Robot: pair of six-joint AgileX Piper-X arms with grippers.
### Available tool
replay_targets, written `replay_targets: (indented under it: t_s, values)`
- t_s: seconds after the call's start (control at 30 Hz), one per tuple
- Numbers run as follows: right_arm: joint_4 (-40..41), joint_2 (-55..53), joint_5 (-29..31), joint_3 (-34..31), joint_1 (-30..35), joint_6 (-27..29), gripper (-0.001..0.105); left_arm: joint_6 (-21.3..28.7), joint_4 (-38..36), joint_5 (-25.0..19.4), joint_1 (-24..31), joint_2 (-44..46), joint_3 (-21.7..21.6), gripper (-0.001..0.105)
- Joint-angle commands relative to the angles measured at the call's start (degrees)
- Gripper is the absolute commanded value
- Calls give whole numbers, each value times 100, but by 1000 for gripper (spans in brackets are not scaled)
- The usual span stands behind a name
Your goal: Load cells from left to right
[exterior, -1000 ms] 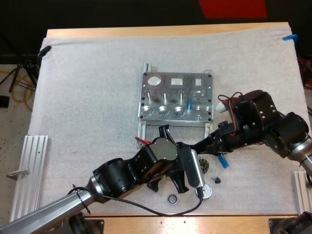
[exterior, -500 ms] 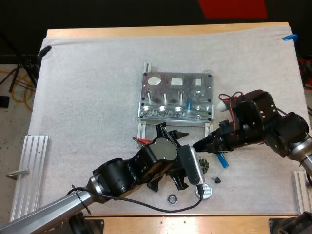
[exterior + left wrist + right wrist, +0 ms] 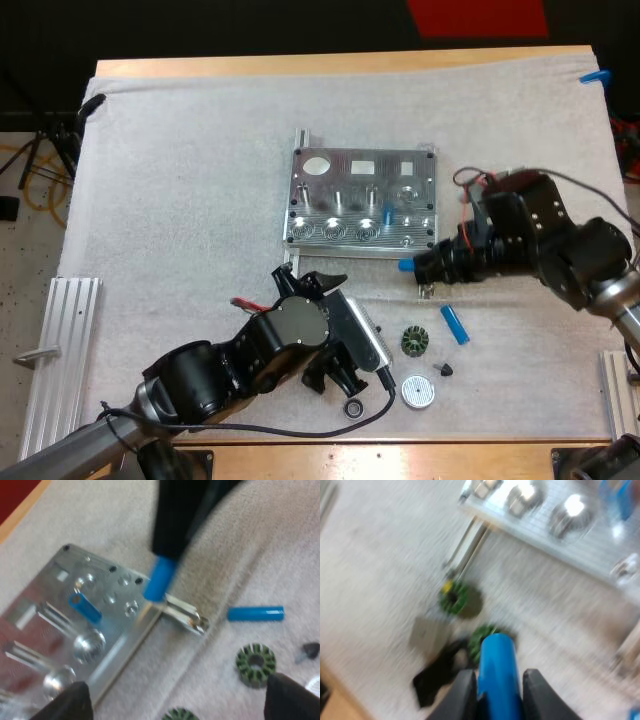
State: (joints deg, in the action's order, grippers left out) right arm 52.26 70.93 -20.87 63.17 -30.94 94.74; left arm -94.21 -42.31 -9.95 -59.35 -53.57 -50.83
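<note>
Our right gripper [image 3: 418, 268] pinches a blue cell [image 3: 405, 265] just off the fixture's [image 3: 302, 195] near right corner, with its long axis along that edge, not upright. A loaded cell [image 3: 387, 212] stands in the fixture, and the slots to its right are hard to make out. Our left gripper [image 3: 317, 282], spread, hangs before the fixture's near edge.

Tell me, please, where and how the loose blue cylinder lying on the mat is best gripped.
Probably grip the loose blue cylinder at mid-length, from straight above, fingers closing across its round sides. It lies flat and slanted on the mat, with the green ring close beside it.
</note>
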Motion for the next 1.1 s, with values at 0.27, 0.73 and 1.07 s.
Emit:
replay_targets:
  t_s: [0.27,0.73,1.07]
  values:
    - [579,1133,1352,1234,2,472,0,-998,-418,-142,1,125,-46,69]
    - [1420,2899,2153,2880,2,1282,0,-1143,-418,-196,1,447,-46,69]
    - [1504,3496,2198,3122,-2,1480,0,-1143,-418,-196,1,447,-46,69]
